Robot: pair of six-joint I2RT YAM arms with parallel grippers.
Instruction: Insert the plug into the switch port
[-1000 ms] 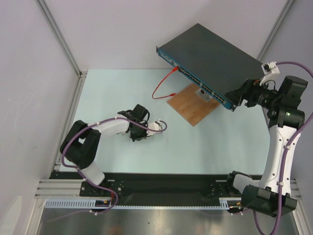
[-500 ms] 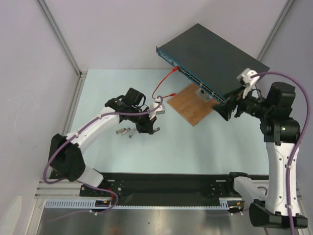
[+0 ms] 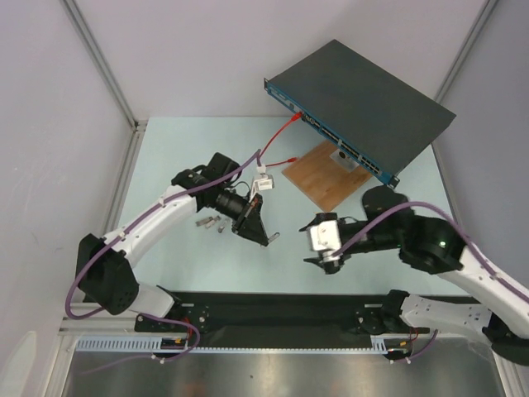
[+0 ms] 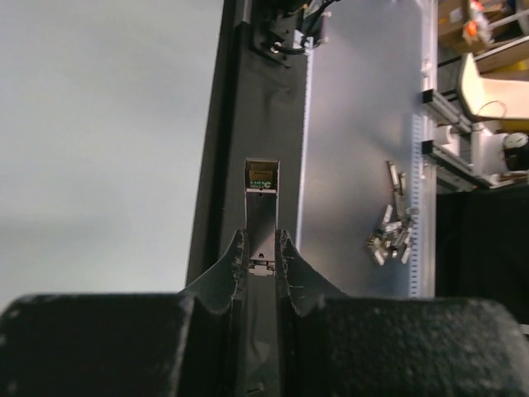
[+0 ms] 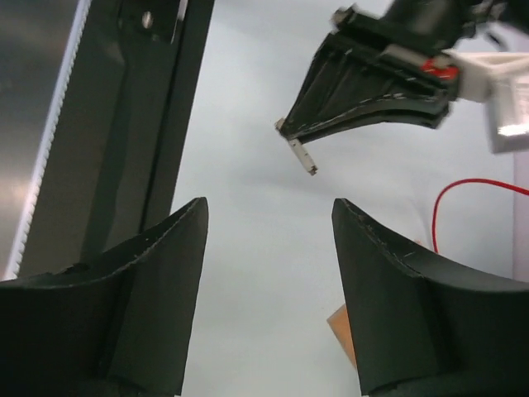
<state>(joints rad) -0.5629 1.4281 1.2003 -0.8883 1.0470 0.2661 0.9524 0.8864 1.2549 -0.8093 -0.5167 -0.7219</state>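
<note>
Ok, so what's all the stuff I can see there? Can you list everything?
flat dark grey metal switch: one, blue port edge, back right
brown wooden board: one, under the switch's front edge
thin red cable: one, from the switch's front down to the table
small silver metal plug: one, held between the left fingers
loose silver pieces: two or three, on the table by the left arm
pale blue table: one
left gripper: black, shut on the plug
right gripper: black, open, empty
</note>
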